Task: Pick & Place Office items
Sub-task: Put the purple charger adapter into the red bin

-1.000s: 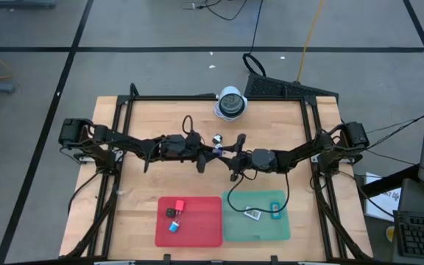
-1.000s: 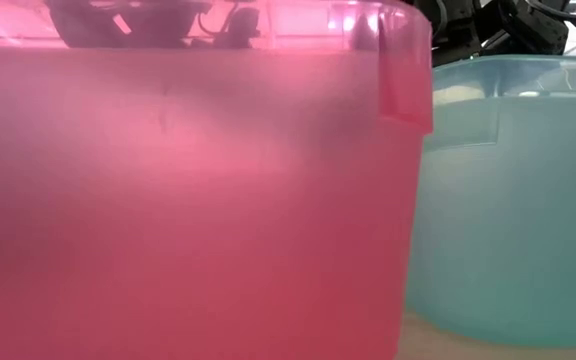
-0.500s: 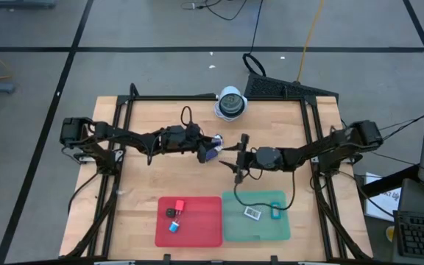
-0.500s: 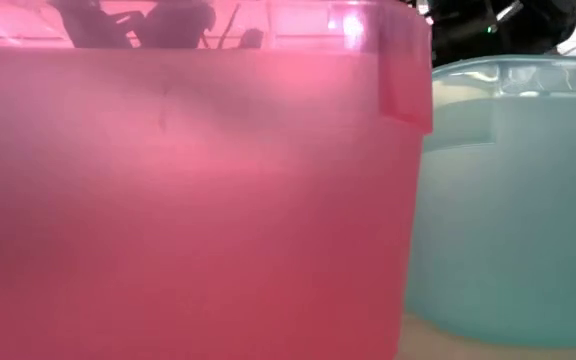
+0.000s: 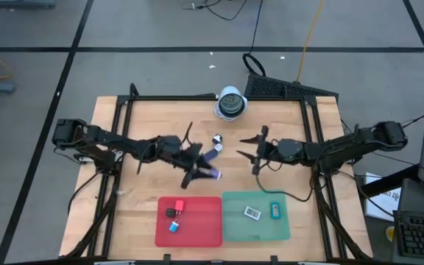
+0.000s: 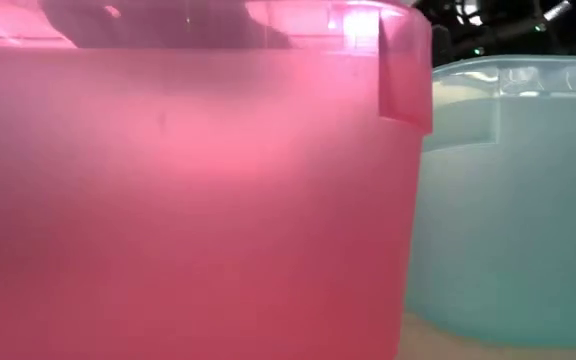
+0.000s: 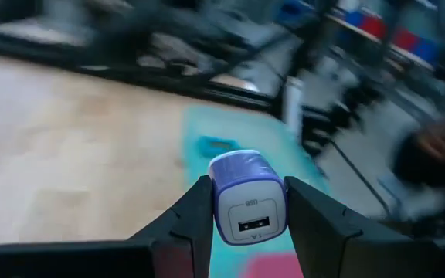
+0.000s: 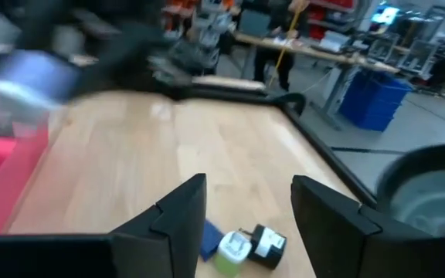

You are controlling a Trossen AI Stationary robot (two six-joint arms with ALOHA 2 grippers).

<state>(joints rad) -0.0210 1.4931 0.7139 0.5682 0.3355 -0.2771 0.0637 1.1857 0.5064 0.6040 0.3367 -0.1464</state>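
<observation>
My left gripper (image 5: 206,174) hangs over mid-table, just beyond the red tray (image 5: 206,234), shut on a small purple-and-white charger block (image 7: 247,202). My right gripper (image 5: 250,149) is open, right of centre, touching nothing. Small pieces lie on the wood between the arms: a black-and-white one (image 5: 217,137) and a bluish one (image 5: 210,153). The right wrist view shows them as blue, pale green and black bits (image 8: 242,243). Red, black and blue pieces (image 5: 175,216) lie in the red tray. A pale-faced square (image 5: 252,213) and a teal piece (image 5: 274,211) lie in the green tray (image 5: 230,228). My left gripper pinches the charger block by its two opposite sides (image 7: 216,202), one finger (image 7: 191,216) on each. The socket face (image 7: 252,225) points back at the wrist camera. The block is lifted clear of the table and sits straight between the fingers.
A round white-and-grey domed object (image 5: 230,103) stands at the table's far edge. The red tray wall (image 6: 168,200) and green tray wall (image 6: 508,200) fill the low view. Bare wood lies left of the trays and near the far corners. Black frame rails run along both sides.
My left gripper has carried the charger block from the table's middle toward the near edge and has turned toward the trays. My right gripper has drawn back toward the table's right edge, away from the small pieces.
</observation>
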